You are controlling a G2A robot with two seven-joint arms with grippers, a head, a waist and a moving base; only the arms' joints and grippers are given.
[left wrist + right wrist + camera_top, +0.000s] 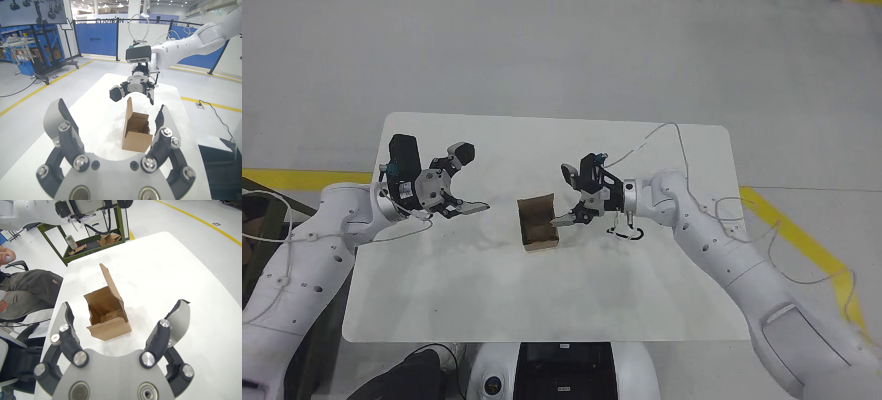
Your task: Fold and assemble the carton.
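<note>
A small brown carton [537, 220] stands upright near the middle of the white table [642, 290], its top open and one long flap sticking up. Folded flaps line its bottom inside, as the right wrist view of the carton [108, 317] shows. My left gripper [468, 181] hangs open some way left of it, nothing between its fingers. In the left wrist view the carton [136, 129] stands ahead of the left gripper [111, 117]. My right gripper [565, 195] is open just right of the carton, one fingertip close to its side. From the right wrist, the carton is seen ahead between the right gripper's open fingers.
A green cart [94, 243] with cardboard scraps stands beyond the table's left edge. A seated person with handheld controllers is beside the table in the right wrist view. Bare table surface lies all around the carton.
</note>
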